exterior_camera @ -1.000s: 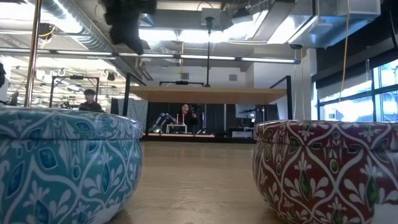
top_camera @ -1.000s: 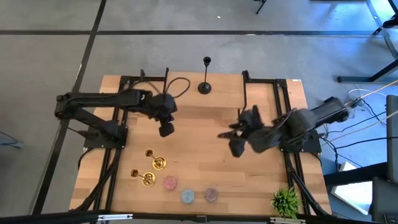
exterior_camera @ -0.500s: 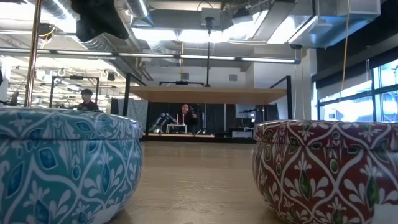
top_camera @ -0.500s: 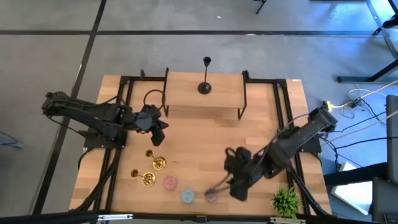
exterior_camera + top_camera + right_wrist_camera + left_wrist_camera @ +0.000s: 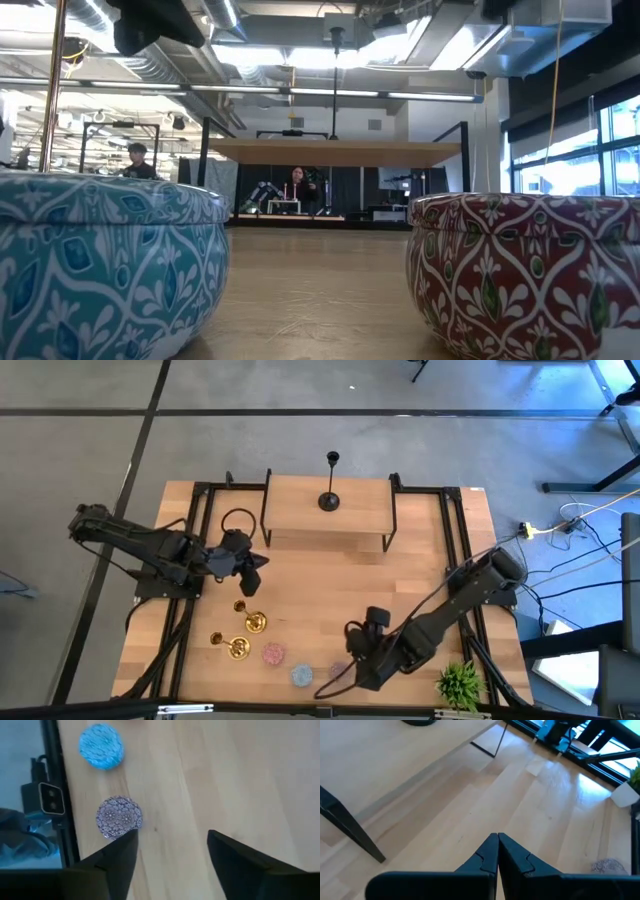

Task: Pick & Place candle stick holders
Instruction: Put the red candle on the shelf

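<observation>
Two dark jointed arms, matte black housings, looped black cable by left arm (image 5: 150, 547); wedge-shaped black fingers (image 5: 239, 865).

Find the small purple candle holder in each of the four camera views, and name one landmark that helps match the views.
High view: purple holder at the table's near edge, partly hidden by the right pincer.
Low view: the large dark red-purple patterned pot at the right.
Left wrist view: a patterned scrap at the picture's edge may be it; cannot tell.
Right wrist view: purple holder just ahead of the open fingers.
Shared landmark: the light blue holder beside it.
</observation>
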